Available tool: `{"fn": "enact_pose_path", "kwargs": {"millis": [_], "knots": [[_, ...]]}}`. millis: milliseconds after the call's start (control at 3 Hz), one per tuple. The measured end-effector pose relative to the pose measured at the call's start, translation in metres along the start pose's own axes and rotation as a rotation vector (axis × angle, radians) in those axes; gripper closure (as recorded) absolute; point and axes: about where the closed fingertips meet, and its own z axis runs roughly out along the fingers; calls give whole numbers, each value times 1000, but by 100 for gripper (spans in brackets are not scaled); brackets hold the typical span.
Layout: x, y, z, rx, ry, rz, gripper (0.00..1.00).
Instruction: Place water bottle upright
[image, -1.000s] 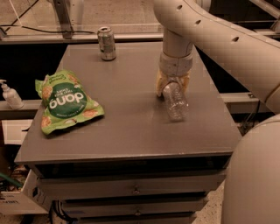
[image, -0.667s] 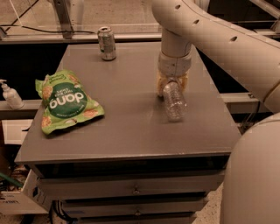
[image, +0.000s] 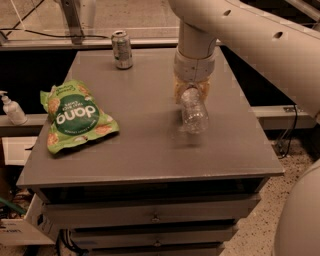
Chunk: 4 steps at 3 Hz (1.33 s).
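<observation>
The water bottle (image: 193, 113) is a clear ribbed plastic bottle, tilted with its base toward the camera and lifted slightly off the grey table (image: 150, 150). Its cap end is hidden in my gripper (image: 190, 92), which comes down from the white arm at the table's right-centre and is shut on the bottle's upper part. A blurred shadow lies under the bottle.
A green chip bag (image: 75, 117) lies on the table's left side. A silver-green soda can (image: 122, 49) stands at the back left. A white pump bottle (image: 12, 110) stands on a ledge off the table's left. The table's right edge is well away from the bottle.
The gripper has raised the bottle's neck end a little; the bottle now tilts more steeply and its base has lifted from the table. The arm shifted slightly.
</observation>
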Motion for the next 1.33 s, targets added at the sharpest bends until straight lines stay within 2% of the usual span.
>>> {"fn": "enact_pose_path", "kwargs": {"millis": [333, 667, 1000, 1333], "knots": [[0, 0, 0, 0, 0, 0, 100], [3, -7, -2, 45, 26, -42, 100], [9, -26, -17, 111, 90, -174, 100], [15, -38, -34, 177, 157, -339, 100]]}}
